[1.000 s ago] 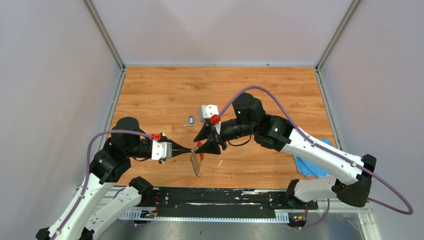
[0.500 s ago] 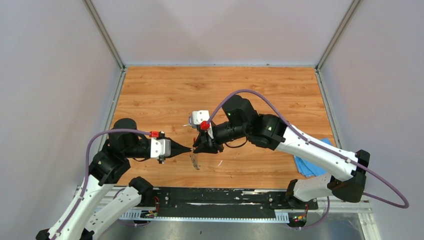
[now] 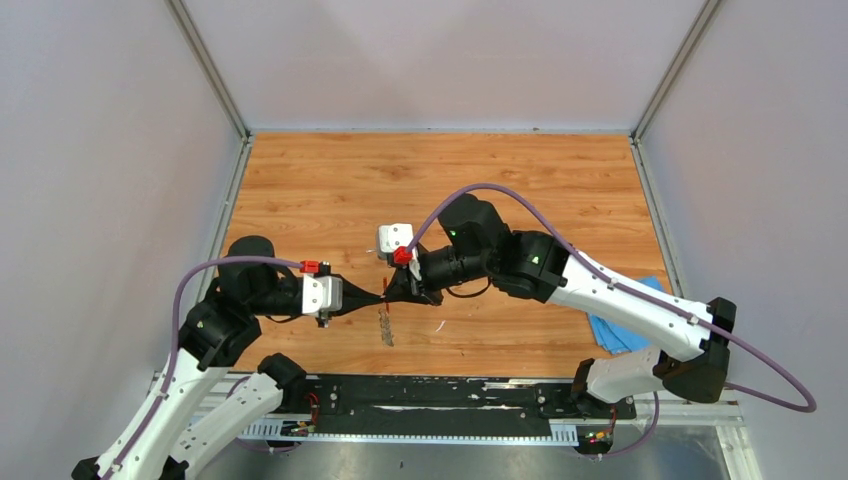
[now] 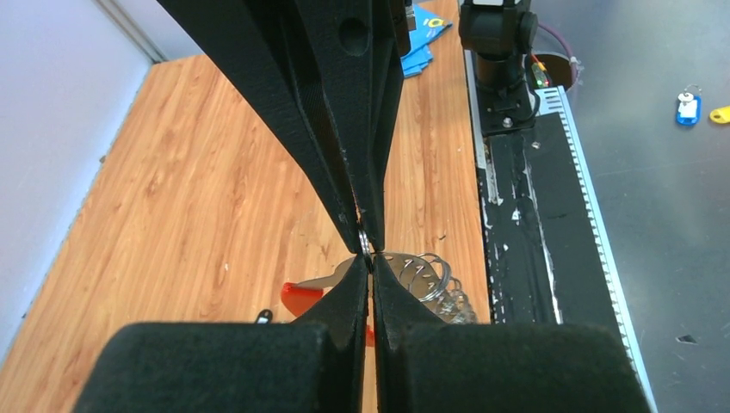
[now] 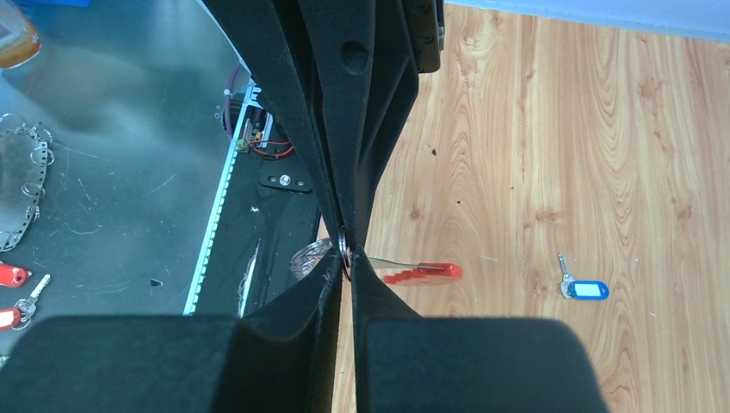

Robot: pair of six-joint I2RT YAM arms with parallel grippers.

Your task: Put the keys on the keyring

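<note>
**A:** Where is the keyring?

**B:** The keyring (image 3: 385, 325) is over the near middle of the wooden surface (image 3: 330, 180). It sits right where the two sets of jaws meet tip to tip. Its fan of grey metal pieces droops below them toward the near edge. I cannot tell whether the lowest piece touches the wood.

**A:** And the red part?

**B:** The red loop (image 5: 422, 274) sticks out to one side of the tips, with the coiled silvery rings (image 4: 428, 277) bunched on the other side.

**A:** What are the left jaws doing?

**B:** The left jaws are pressed fully together. The left wrist view shows a thin metal ring of the keyring pinched at their very tips.

**A:** The right jaws?

**B:** The right jaws are drawn in to a sliver. A silvery ring of the keyring is caught between their tips, which touch it on both sides.

**A:** Any keys?

**B:** The blue-and-white key (image 5: 584, 290) lies flat on the wood, well apart from the keyring. Its metal bit points away from the oval head. In the top view the right wrist covers it.

**A:** Anything else?

**B:** A blue cloth (image 3: 612, 330) lies at the right edge of the surface, partly under the right arm (image 3: 600, 290). The left arm (image 3: 200, 340) reaches in from the near left corner.
</note>
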